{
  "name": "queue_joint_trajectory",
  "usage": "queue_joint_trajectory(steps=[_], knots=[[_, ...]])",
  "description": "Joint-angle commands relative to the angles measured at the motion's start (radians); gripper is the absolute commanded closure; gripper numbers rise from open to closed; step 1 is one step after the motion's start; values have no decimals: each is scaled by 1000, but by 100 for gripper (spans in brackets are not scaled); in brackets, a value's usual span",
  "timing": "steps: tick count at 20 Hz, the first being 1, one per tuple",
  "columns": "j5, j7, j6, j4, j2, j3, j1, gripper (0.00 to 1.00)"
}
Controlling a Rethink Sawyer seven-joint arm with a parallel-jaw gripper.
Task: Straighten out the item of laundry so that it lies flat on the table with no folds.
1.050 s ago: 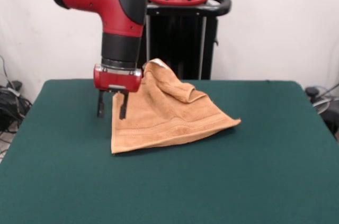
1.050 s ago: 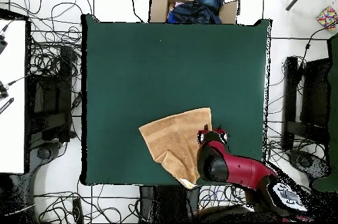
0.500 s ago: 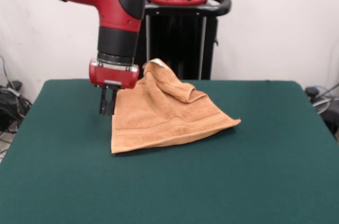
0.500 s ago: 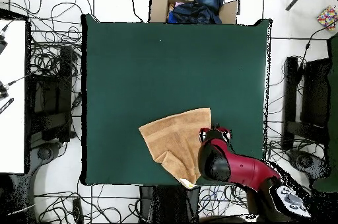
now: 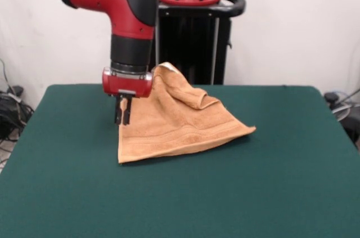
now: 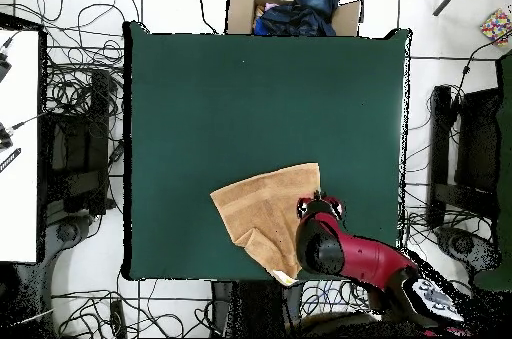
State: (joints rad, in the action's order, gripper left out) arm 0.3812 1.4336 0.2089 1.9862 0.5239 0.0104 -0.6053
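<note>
The item of laundry (image 5: 180,125), an orange-tan towel, lies on the green table (image 5: 259,193) toward its far side. Its back part is bunched into a raised fold (image 5: 188,94) with a white tag (image 5: 166,67) at the top. A stripe band runs along the front edge. My gripper (image 5: 122,113) hangs at the towel's left edge, fingers together and shut. I cannot tell whether cloth is pinched between them. From overhead the towel (image 6: 262,210) shows near the table's (image 6: 250,95) lower edge, and the arm (image 6: 325,245) covers the gripper.
The black pedestal (image 5: 191,41) stands right behind the towel. A cardboard box (image 6: 290,10) with dark clothes sits beyond the table's top edge in the overhead view. Cables (image 6: 80,85) lie on the floor around the table.
The gripper went from open to shut. It drew slightly away from the towel's left edge, then came back to it. The towel has not moved.
</note>
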Motion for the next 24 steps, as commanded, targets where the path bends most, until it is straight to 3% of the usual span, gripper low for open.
queue_joint_trajectory(steps=[1, 5, 11, 18, 21, 24], knots=[[-68, 243, 6, -2, -142, -53, 39, 100], [-83, 251, 38, -10, -185, -37, 55, 100], [-56, 232, 176, -136, -349, -49, 21, 100], [-195, 185, 585, -153, -357, 109, 162, 100], [-201, 144, 661, -147, -313, 140, 186, 100], [-192, 124, 659, -153, -275, 154, 198, 100]])
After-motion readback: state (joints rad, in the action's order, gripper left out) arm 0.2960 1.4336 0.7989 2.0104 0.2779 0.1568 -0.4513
